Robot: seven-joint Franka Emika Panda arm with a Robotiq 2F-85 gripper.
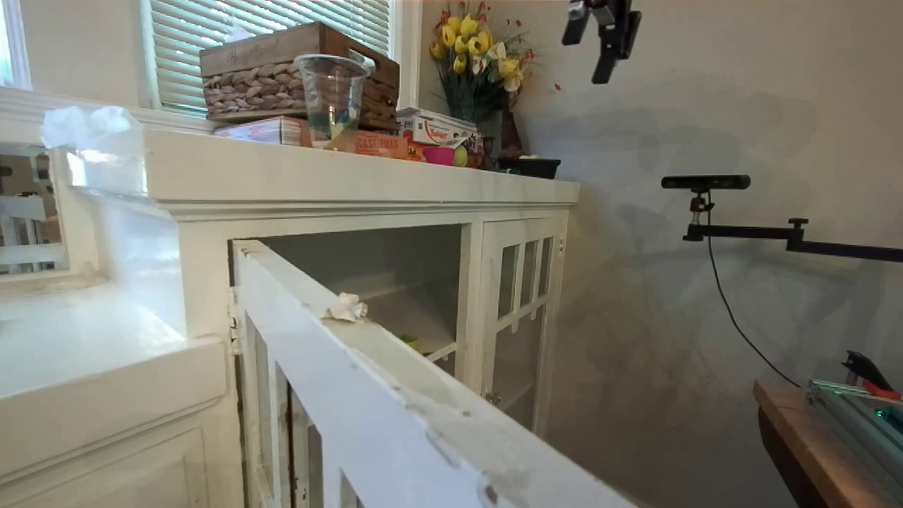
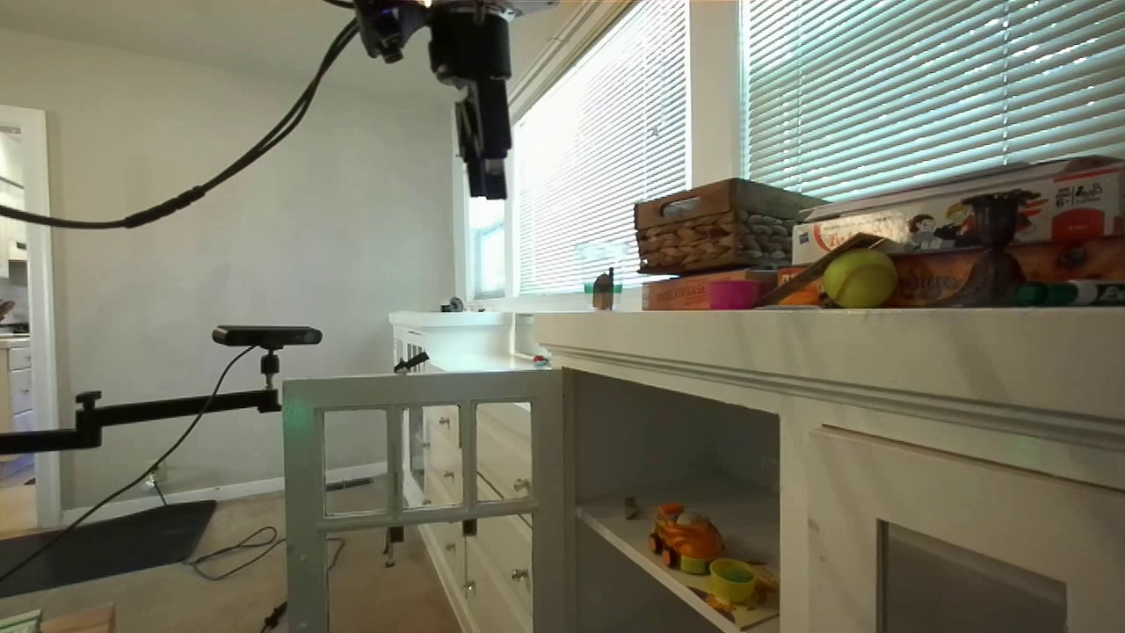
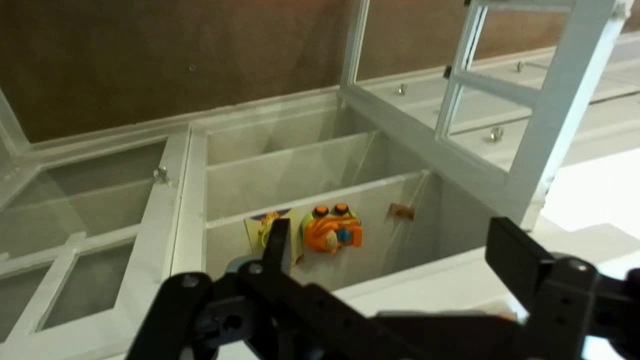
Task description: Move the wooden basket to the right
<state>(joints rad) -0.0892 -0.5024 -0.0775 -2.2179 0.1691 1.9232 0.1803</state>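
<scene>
The wooden basket (image 1: pixel 264 88) is a brown rectangular box with woven sides and plain wood bands. It rests on flat boxes on top of the white cabinet, in front of the window blinds. In an exterior view, a clear cup hides part of its corner. It also shows in an exterior view (image 2: pixel 694 239) with a handle slot in its near end. My gripper (image 1: pixel 591 58) hangs in the air, pointing down, apart from the basket; it also shows in an exterior view (image 2: pixel 487 183). In the wrist view its fingers (image 3: pixel 390 237) are wide apart with nothing held. The basket is not seen there.
A clear cup (image 1: pixel 331 106) stands before the basket. A vase of yellow flowers (image 1: pixel 469 53), flat boxes (image 1: pixel 437 128) and a tennis ball (image 2: pixel 860 278) share the cabinet top. A cabinet door (image 2: pixel 303 492) stands open. An orange toy (image 3: pixel 330 232) sits on the shelf inside.
</scene>
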